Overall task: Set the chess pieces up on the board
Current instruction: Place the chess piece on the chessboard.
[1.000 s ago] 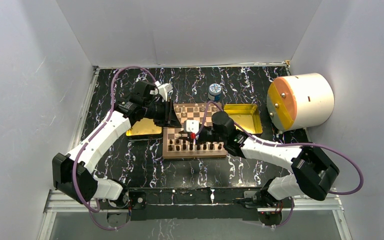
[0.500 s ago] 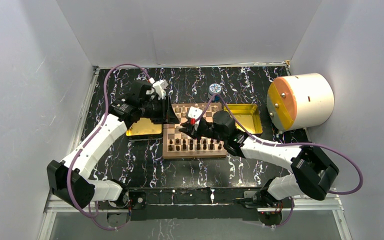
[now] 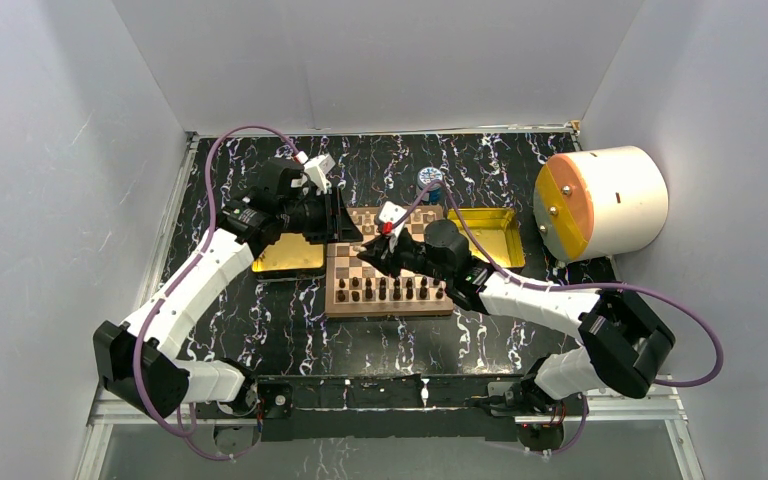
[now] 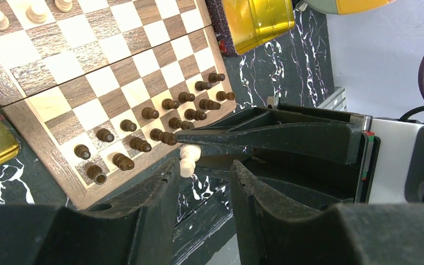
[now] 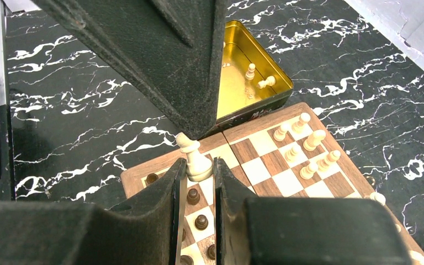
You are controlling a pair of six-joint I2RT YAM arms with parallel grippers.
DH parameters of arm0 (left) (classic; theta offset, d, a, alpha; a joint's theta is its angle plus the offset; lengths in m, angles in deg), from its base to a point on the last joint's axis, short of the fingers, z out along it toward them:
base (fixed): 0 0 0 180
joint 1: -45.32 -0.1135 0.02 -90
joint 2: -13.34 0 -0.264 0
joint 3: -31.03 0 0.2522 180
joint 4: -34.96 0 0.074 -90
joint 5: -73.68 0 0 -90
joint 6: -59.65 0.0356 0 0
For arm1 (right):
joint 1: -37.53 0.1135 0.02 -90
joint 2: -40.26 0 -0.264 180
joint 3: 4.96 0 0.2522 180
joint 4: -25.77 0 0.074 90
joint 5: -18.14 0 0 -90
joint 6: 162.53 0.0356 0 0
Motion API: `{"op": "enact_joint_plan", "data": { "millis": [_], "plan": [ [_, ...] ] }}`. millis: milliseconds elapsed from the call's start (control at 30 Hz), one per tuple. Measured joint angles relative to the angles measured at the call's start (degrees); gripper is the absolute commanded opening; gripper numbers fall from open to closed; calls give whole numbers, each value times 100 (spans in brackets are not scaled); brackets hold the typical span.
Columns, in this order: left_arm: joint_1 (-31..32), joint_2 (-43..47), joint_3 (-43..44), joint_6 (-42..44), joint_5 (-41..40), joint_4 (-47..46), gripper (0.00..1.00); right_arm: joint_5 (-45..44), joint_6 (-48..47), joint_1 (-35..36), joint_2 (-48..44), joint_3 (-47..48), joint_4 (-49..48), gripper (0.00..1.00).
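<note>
The board (image 3: 390,308) lies mid-table, with dark brown pieces (image 4: 160,118) in its two near rows and several cream chess pieces (image 5: 303,149) on its far side. My right gripper (image 5: 199,165) is shut on a cream piece (image 5: 196,157) and holds it above the board's left corner. My left gripper (image 4: 204,165) is open, and its fingers sit on either side of that piece (image 4: 189,160), which lies close to one finger. In the top view the two grippers (image 3: 345,228) (image 3: 368,258) meet tip to tip over the board's left part.
A gold tray (image 5: 237,91) left of the board holds two cream pieces (image 5: 256,77). A second gold tray (image 3: 485,235) lies to the board's right. A blue-and-white jar (image 3: 428,182) stands behind the board. A big white cylinder with an orange face (image 3: 600,200) sits far right.
My right gripper moved a little toward the board's far side and tilted its tip up toward the left gripper. The left arm shifted slightly back and left.
</note>
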Motion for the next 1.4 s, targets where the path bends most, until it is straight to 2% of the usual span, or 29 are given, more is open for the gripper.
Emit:
{"op": "enact_joint_plan", "data": {
  "millis": [333, 767, 933, 1200, 1267, 1400],
  "plan": [
    [0, -13, -120, -81, 7, -155, 37, -164, 260, 0, -2, 0, -37, 2],
    [0, -122, -313, -168, 111, -481, 32, -570, 424, 0, -74, -2, -210, 2],
    [-9, -262, -313, -166, 190, -605, 22, -662, 424, 0, -79, -52, -197, 3],
    [-9, -385, -313, -229, 323, -772, 12, -673, 426, 0, -136, -59, -186, 4],
    [-9, -385, -313, -264, 350, -804, 9, -682, 428, -2, -162, -76, -192, 8],
    [-9, -385, -313, -291, 376, -844, 6, -717, 452, -4, -181, -76, -192, 35]
  ]
}}
